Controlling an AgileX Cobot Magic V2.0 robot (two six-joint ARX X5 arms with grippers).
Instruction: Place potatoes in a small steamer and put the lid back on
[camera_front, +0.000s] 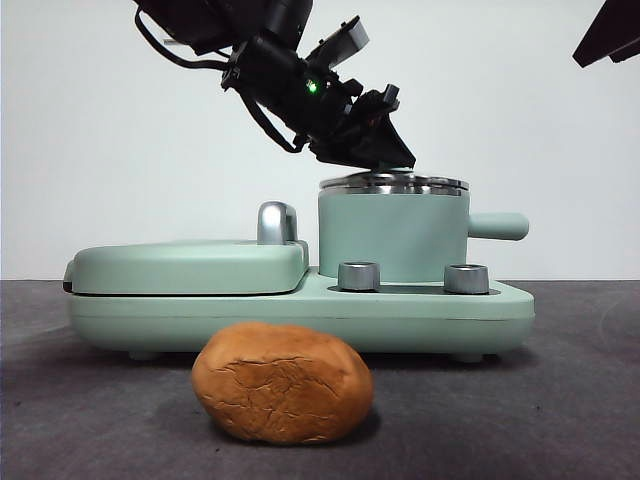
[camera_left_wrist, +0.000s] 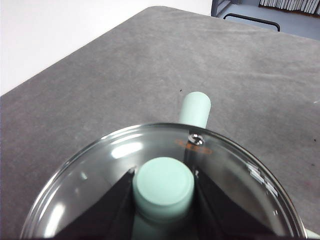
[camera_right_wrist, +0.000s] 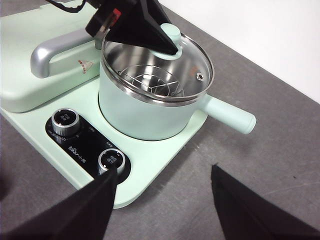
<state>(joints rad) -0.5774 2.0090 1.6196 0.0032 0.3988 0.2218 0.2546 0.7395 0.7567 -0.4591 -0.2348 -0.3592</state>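
The potato (camera_front: 280, 383), an orange-brown oval lump with cracked skin, lies on the grey table in front of the appliance; neither wrist view shows it. The small steamer (camera_front: 392, 232) (camera_right_wrist: 140, 112) stands on the appliance's right half, side handle (camera_left_wrist: 195, 107) pointing right. The glass lid (camera_front: 393, 183) (camera_right_wrist: 165, 65) sits on its steel rim, and a wire rack shows through the glass. My left gripper (camera_front: 385, 160) (camera_left_wrist: 164, 172) reaches down from the upper left, shut on the lid's green knob. My right gripper (camera_right_wrist: 165, 200) hangs open above the table by the appliance's corner, holding nothing.
A flat green lidded griddle (camera_front: 190, 265) with a steel handle (camera_front: 277, 222) fills the appliance's left half. Two steel dials (camera_front: 359, 276) (camera_front: 466, 278) stand on the green base (camera_front: 300, 315) in front of the pot. The right arm shows as a black tip (camera_front: 608, 35).
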